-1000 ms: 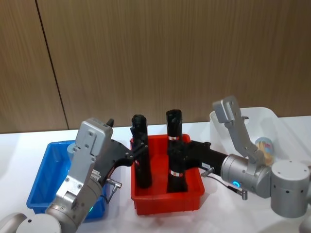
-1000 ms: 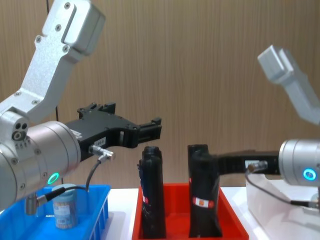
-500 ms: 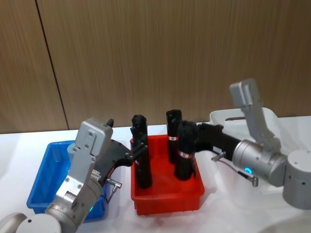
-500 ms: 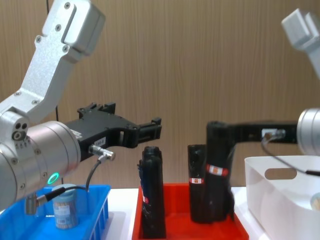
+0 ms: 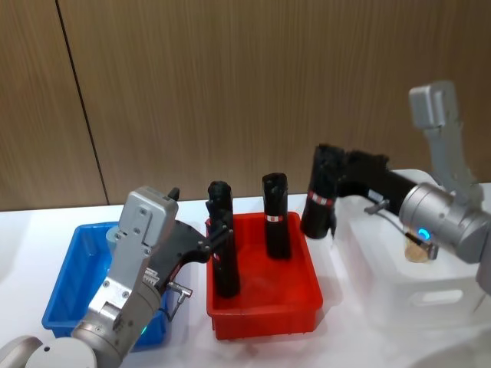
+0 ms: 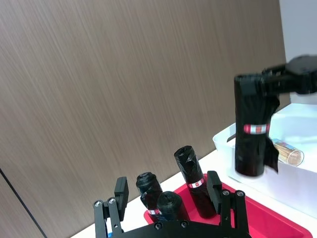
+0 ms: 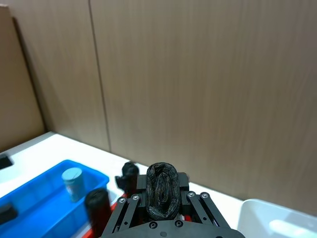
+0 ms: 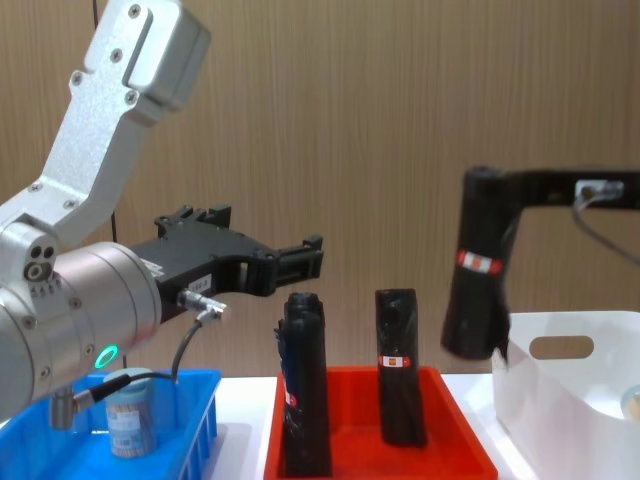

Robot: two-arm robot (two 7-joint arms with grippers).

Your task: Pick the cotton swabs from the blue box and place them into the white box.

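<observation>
One cotton swab jar [image 8: 130, 415] with a pale lid stands in the blue box [image 5: 65, 287]; the right wrist view shows it too [image 7: 73, 182]. Another swab jar [image 6: 288, 153] lies inside the white box [image 5: 430, 287]. My right gripper [image 5: 326, 165] is shut on a black wrapped cylinder [image 8: 480, 270] with a red-white tag. It holds that cylinder upright in the air, above the gap between the red tray and the white box. My left gripper [image 5: 207, 245] hangs open and empty between the blue box and the red tray.
The red tray [image 5: 265, 307] sits between the two boxes and holds upright black wrapped cylinders [image 5: 276, 218]. One of them [image 5: 222, 253] stands right beside my left fingertips. A wooden wall closes the back of the table.
My right gripper has lifted the black cylinder out of the red tray and carried it up and right, toward the white box. The left arm has stayed still.
</observation>
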